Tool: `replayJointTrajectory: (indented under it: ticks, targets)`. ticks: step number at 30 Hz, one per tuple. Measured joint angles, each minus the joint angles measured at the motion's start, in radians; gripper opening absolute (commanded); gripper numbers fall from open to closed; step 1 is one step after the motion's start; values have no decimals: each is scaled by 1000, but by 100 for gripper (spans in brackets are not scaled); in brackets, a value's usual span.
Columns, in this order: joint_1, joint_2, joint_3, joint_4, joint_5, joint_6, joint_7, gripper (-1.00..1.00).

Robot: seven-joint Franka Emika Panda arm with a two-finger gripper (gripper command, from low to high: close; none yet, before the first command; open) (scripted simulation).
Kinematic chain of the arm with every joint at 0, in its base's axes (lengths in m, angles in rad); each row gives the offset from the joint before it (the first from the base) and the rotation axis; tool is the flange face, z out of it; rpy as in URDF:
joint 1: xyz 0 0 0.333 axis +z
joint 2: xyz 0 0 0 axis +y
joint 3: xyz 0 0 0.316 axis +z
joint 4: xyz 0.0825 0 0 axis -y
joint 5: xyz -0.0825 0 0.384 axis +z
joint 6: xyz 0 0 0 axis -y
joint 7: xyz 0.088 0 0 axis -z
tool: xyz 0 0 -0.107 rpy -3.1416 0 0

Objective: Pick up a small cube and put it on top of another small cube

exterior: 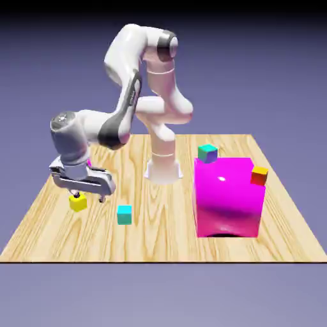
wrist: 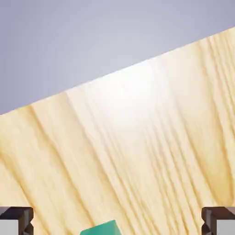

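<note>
At the exterior view's left, the white arm is bending low over the wooden table, and its hand is hanging just above the small yellow cube, which is sitting on the table near that left edge. One finger is coming down right at the yellow cube's top and the other is standing to the exterior view's right of it, so the cube is lying off to one side of the hand's middle rather than squarely between the fingers. The hand is standing open and gripping nothing; in the hand view the two grey finger tips are showing wide apart at the bottom corners, with bare wood grain between them and the top of a teal-green cube peeking in at the bottom edge. Just to the right of the yellow cube in the exterior view, a small cyan cube is resting on the table. Farther to the right of the yellow cube, past the robot's base, a big magenta block is standing, with a second small cyan cube at its far left top corner and a red-orange cube at its right top edge.
</note>
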Motion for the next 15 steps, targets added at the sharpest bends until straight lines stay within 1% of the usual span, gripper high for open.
replayJointTrajectory:
  ticks: [15]
  targets:
    - [-178,544,-148,498,58,-634,-86,0]
